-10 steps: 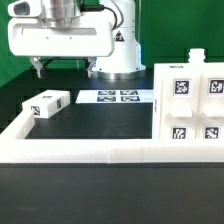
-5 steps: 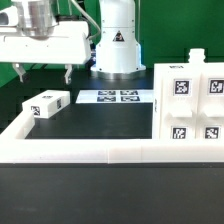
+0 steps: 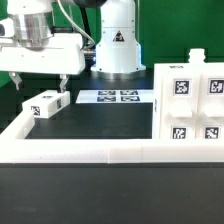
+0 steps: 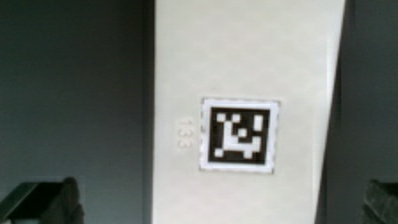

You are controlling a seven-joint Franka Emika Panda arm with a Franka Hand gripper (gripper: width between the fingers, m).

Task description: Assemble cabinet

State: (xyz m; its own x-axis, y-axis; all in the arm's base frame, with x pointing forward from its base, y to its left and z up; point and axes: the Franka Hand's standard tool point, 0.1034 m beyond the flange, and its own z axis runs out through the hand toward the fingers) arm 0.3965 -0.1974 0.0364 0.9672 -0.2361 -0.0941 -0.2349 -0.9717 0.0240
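A small white block (image 3: 45,104) with a black-and-white tag lies on the black mat at the exterior view's left. My gripper (image 3: 42,86) hangs directly above it, open, one finger on each side and clear of it. In the wrist view the block (image 4: 240,110) fills the middle, its tag facing the camera, and the dark fingertips (image 4: 39,202) stand wide at either side of it. The large white cabinet body (image 3: 188,108) with several tags stands at the exterior view's right.
The marker board (image 3: 113,97) lies flat at the back middle of the mat. A low white border rail (image 3: 90,150) runs along the front and the left side. The robot base (image 3: 117,50) stands behind the board.
The gripper has moved toward the exterior view's left and come down, from just right of and behind the small block to just over it. The block has not moved.
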